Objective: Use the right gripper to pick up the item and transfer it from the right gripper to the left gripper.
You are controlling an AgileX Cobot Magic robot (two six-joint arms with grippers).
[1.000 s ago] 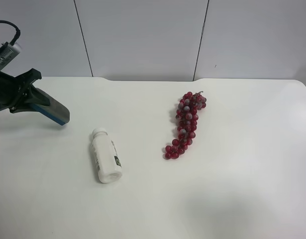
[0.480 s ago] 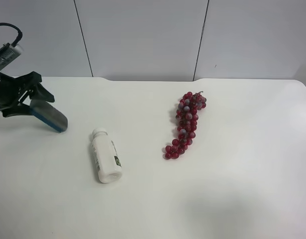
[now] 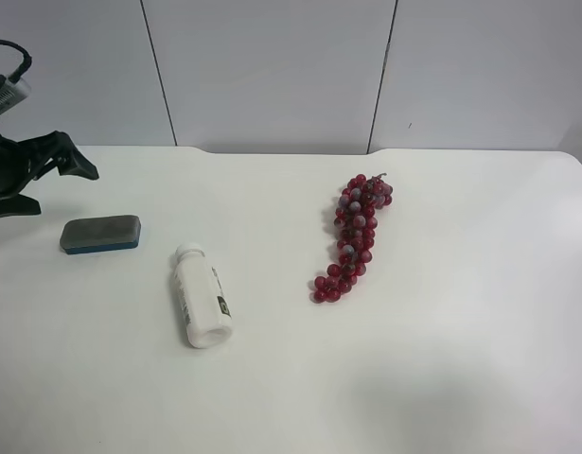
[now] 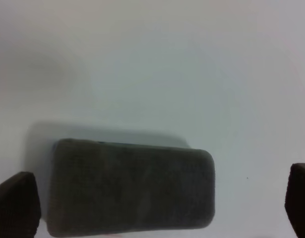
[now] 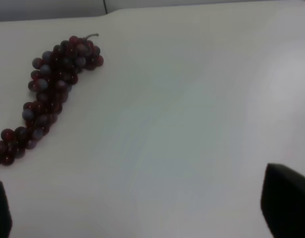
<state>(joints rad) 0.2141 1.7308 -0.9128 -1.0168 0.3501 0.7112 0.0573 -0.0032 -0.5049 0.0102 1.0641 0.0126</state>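
The item [image 3: 100, 234], a dark grey block with a blue base, lies flat on the white table [image 3: 414, 359], felt side up, free of any grip. My left gripper [image 3: 50, 187] hovers just above and behind it at the exterior high view's left edge, open and empty. In the left wrist view the item [image 4: 132, 191] lies between the spread fingertips [image 4: 16, 206] of the left gripper [image 4: 157, 210], well below them. My right gripper [image 5: 142, 210] is open and empty, with only its fingertips [image 5: 286, 201] showing; it is out of the exterior high view.
A white bottle [image 3: 201, 296] lies on its side to the right of the item. A red grape bunch [image 3: 355, 234] lies mid-table and also shows in the right wrist view [image 5: 48, 89]. Grey wall panels stand behind the table.
My left gripper held the item tilted above the table, then opened. The item dropped and now lies flat on the table. The gripper pulled back to the left.
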